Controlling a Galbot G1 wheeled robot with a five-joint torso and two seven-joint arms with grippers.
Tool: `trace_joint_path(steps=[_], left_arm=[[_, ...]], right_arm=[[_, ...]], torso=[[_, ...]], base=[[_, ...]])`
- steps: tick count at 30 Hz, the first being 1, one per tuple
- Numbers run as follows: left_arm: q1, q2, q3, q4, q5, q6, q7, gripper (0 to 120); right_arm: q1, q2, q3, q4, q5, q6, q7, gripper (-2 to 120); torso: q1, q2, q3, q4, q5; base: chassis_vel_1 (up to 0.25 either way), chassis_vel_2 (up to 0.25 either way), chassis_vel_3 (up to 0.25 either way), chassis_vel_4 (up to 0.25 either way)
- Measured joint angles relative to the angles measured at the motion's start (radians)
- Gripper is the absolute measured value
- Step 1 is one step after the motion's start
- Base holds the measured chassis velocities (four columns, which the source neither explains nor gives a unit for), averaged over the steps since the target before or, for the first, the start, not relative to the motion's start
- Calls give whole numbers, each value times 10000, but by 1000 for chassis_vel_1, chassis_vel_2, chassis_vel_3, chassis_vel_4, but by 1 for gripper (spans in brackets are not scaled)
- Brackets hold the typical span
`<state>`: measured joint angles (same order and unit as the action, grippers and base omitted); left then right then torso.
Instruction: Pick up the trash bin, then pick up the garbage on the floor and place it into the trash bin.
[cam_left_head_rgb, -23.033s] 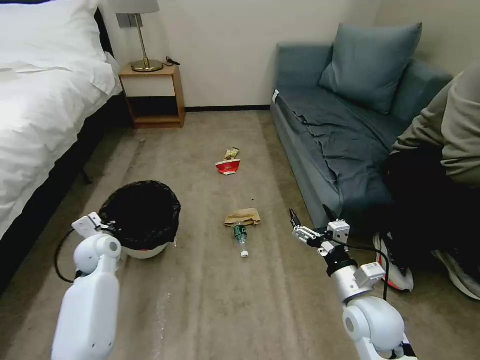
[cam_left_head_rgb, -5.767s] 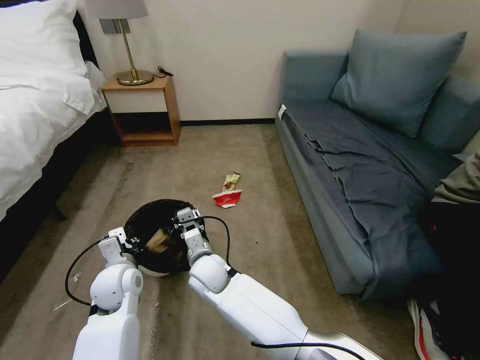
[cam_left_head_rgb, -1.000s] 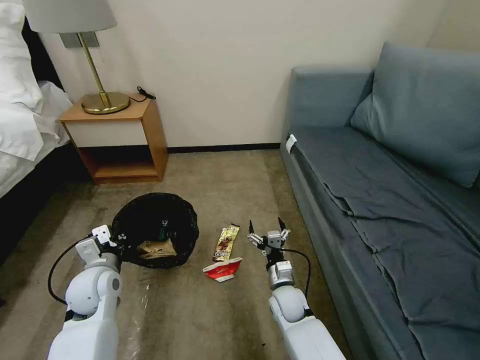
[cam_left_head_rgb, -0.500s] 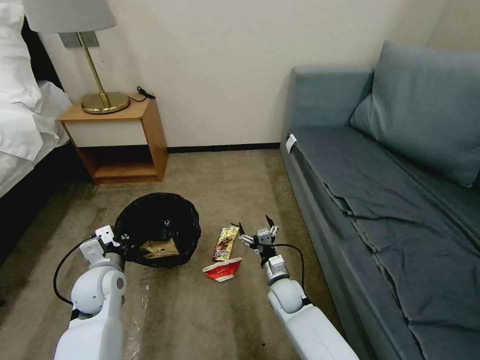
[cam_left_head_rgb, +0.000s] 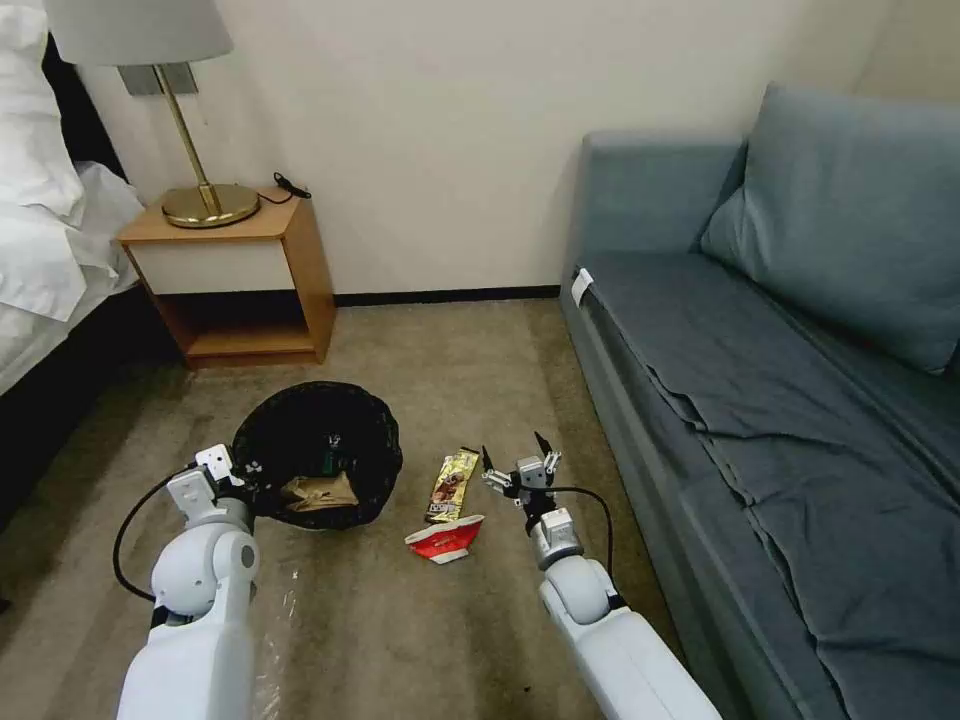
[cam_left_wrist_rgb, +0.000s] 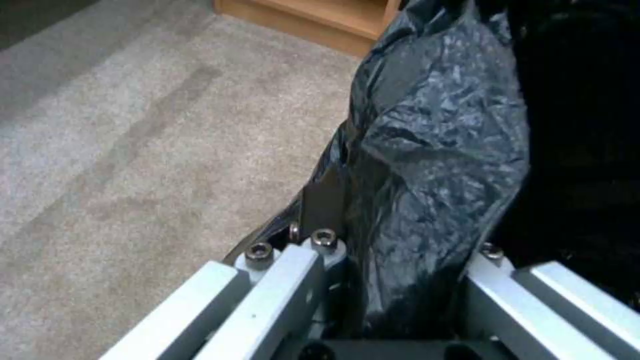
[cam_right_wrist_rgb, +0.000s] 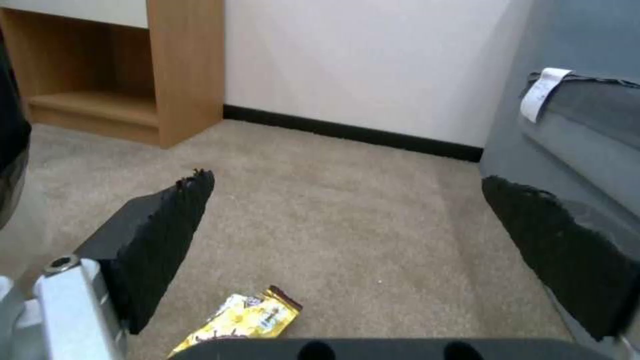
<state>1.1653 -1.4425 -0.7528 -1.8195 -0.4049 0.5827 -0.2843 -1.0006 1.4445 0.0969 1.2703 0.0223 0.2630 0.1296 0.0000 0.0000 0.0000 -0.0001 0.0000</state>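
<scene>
The trash bin (cam_left_head_rgb: 318, 440), lined with a crinkly black bag (cam_left_wrist_rgb: 433, 150), is at the left over the carpet. My left gripper (cam_left_head_rgb: 236, 480) is shut on its left rim, the bag pinched between the fingers (cam_left_wrist_rgb: 323, 197). A crumpled brown paper bag (cam_left_head_rgb: 320, 492) and a green-labelled bottle (cam_left_head_rgb: 328, 463) lie inside. On the floor right of the bin are a gold-yellow wrapper (cam_left_head_rgb: 453, 484) (cam_right_wrist_rgb: 240, 320) and a red-and-white wrapper (cam_left_head_rgb: 445, 538). My right gripper (cam_left_head_rgb: 513, 450) (cam_right_wrist_rgb: 360, 240) is open, low over the carpet, just right of the gold wrapper.
A blue-grey sofa (cam_left_head_rgb: 760, 400) (cam_right_wrist_rgb: 587, 140) runs along the right, close to my right arm. A wooden nightstand (cam_left_head_rgb: 240, 280) (cam_right_wrist_rgb: 133, 65) with a brass lamp (cam_left_head_rgb: 205, 200) stands at the back left beside the bed (cam_left_head_rgb: 50, 250). Bare carpet lies between.
My right gripper has shifted left, closer to the gold wrapper, still open. The left arm has nudged the bin slightly right and up.
</scene>
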Motion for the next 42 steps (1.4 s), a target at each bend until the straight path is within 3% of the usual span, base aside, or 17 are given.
trace_joint_path(steps=[4, 11, 16, 21, 28, 31, 35, 42], left_arm=[[0, -18, 5, -107, 66, 38, 0, 2], [-57, 28, -53, -429, 74, 149, 3, 2], [-54, 38, -88, -499, 74, 167, 3, 2], [26, 21, -145, -604, 59, 170, -69, 2], [155, -196, -169, -666, 171, 154, -164, 2], [286, -269, -285, -671, 278, 84, -248, 2], [339, -325, -308, -682, 396, 23, -280, 2], [405, -475, -224, -754, 604, -16, -296, 2]], right_arm=[[137, -167, -215, -81, 0, -1, -107, 100], [1120, -1148, -1950, -759, 33, 46, -554, 100], [1348, -1286, -2364, -1080, 37, 231, -796, 100], [2510, -1527, -3738, -2395, 53, 1130, -2538, 100], [3838, -1380, -4962, -3592, 22, 1515, -3958, 100], [4418, -1098, -5141, -4305, 105, 1589, -6635, 100], [4574, -913, -5158, -4790, 116, 1659, -7396, 100], [5025, -636, -5410, -5761, -17, 1836, -7600, 100]], torso=[[0, 0, 1, 0, 1], [0, 0, 0, 1, 1], [0, 0, 1, 0, 0], [0, -1, 1, 0, 0], [0, 0, 1, 1, 0], [1, 0, 1, 1, -2], [0, 0, 1, 2, -1], [0, 0, 1, 1, 0]], base=[[0, 0, 0, 0], [0, 0, 0, 0], [0, 0, 0, 0], [0, 0, 0, 0], [0, 0, 0, 0], [0, 0, 0, 0], [0, 0, 0, 0], [0, 0, 0, 0]])
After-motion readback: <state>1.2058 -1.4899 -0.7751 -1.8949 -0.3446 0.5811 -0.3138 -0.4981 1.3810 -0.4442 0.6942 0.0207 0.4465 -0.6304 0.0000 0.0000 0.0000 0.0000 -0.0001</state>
